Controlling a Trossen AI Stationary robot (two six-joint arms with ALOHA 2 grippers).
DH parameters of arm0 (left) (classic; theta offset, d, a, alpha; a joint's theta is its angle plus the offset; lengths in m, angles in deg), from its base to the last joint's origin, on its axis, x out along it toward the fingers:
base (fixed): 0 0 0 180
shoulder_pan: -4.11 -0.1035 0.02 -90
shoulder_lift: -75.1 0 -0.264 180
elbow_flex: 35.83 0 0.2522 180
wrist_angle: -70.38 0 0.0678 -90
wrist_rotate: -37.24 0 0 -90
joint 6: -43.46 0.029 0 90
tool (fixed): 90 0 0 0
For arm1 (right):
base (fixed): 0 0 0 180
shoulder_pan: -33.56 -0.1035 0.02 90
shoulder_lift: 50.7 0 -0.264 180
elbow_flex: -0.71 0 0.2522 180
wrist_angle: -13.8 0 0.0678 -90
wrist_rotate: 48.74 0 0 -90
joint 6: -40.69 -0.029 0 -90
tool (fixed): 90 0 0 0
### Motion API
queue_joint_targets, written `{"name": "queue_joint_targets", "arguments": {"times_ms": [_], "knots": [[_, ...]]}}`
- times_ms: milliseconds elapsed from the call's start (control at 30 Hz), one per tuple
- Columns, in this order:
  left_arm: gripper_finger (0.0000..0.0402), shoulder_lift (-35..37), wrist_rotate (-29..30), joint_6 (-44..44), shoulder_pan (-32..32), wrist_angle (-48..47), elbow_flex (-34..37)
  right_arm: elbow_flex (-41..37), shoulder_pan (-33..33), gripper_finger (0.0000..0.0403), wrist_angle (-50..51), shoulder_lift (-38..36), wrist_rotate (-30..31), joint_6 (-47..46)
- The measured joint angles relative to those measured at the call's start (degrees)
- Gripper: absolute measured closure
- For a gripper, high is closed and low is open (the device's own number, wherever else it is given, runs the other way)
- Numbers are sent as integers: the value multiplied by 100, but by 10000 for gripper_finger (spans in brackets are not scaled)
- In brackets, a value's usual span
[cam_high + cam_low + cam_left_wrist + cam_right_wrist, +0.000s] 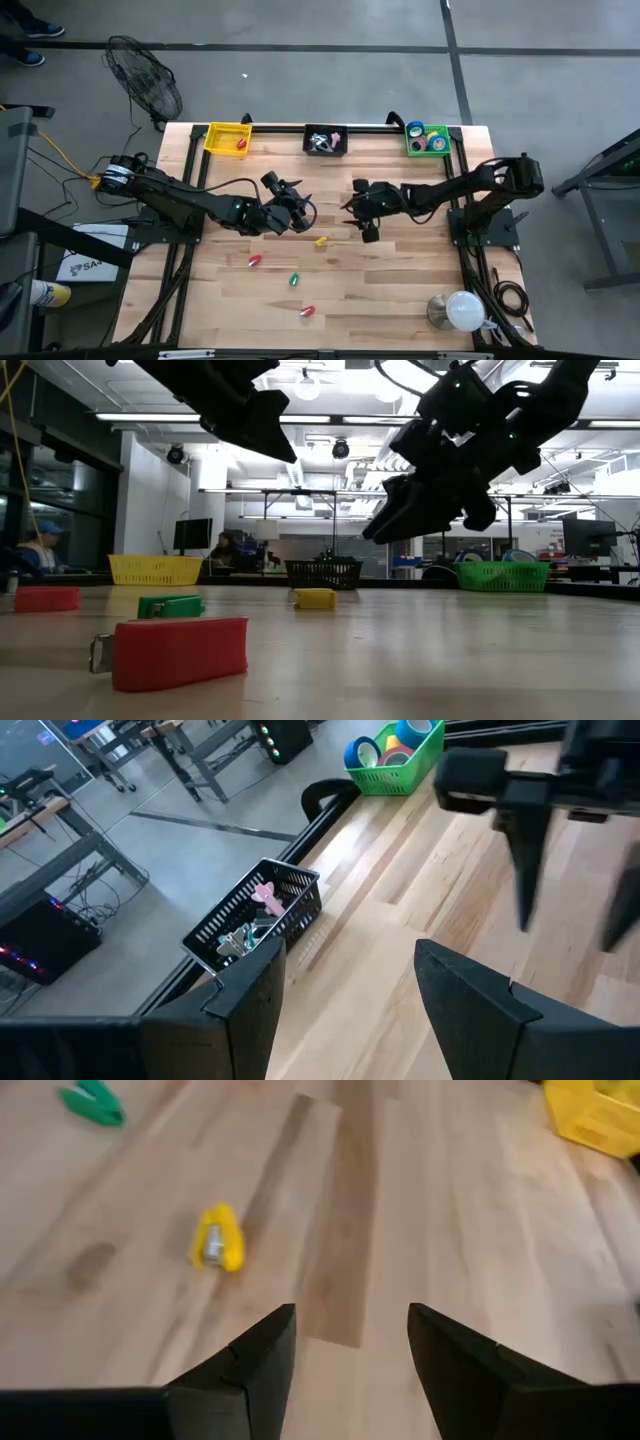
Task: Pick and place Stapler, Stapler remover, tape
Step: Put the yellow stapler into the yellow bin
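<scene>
Your left gripper hangs mid-table, fingers spread, empty; right gripper hovers just right of yellow stapler, fingers spread too.

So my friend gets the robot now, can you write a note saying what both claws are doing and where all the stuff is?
Left gripper: open, empty, raised over the middle of the table.
Right gripper: open, empty, raised just across from it.
Done: tape rolls sit in the green basket; staple removers are in the black basket; one red stapler is in the yellow basket.
Left: four small staplers lie loose on the table: yellow, green, and two red. The yellow one is nearest the grippers, so it is probably next.
</scene>
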Motion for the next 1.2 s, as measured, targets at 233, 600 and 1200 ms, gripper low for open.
{"name": "queue_joint_targets", "arguments": {"times_ms": [233, 600, 1200], "knots": [[183, 0, -30, 0, 0, 41, 0, 288, -342, 217, 280, 17, 5, -110], [183, 0, 4, 107, 0, 48, 0, 1320, -755, 217, 1093, 863, 19, 150], [183, 526, 41, -1584, 2, -1925, 7, 2137, -1010, 217, 1298, 1961, 189, 296]]}}
